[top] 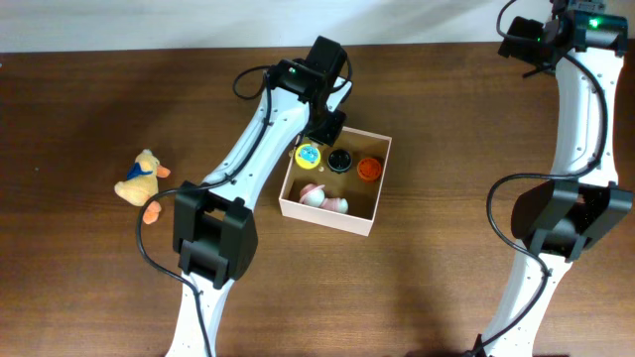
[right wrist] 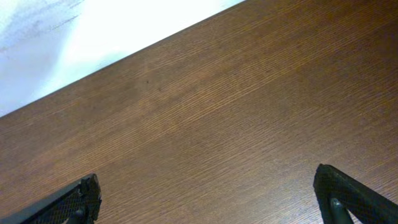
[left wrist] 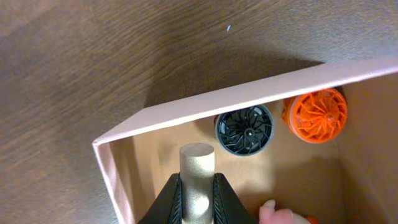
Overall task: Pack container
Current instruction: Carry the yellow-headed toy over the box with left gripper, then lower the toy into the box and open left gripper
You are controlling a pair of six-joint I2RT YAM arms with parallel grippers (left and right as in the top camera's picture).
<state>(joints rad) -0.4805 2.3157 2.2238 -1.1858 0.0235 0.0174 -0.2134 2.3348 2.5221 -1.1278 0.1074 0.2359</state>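
One tan wooden cylinder is clenched in the jaws of the left gripper above the square white cardboard container; the right gripper has its jaws released.

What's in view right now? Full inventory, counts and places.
table: 1, dark brown wood, under everything
container: 1, white outside and tan inside, mid-table
black disc: 1, black, in container against far wall
orange disc: 1, orange, in container, right of black disc
yellow round piece: 1, yellow with blue centre, container's far-left corner; may belong to the peg, cannot tell
pink-white toy: 1, pink and white, container's near side
duck plush: 1, yellow with blue scarf, on table left of container
wooden peg: 1, tan, gripped over container's far-left corner
left hand: 1, black, shut on wooden peg
right hand: 1, black, open, empty, over bare table far right
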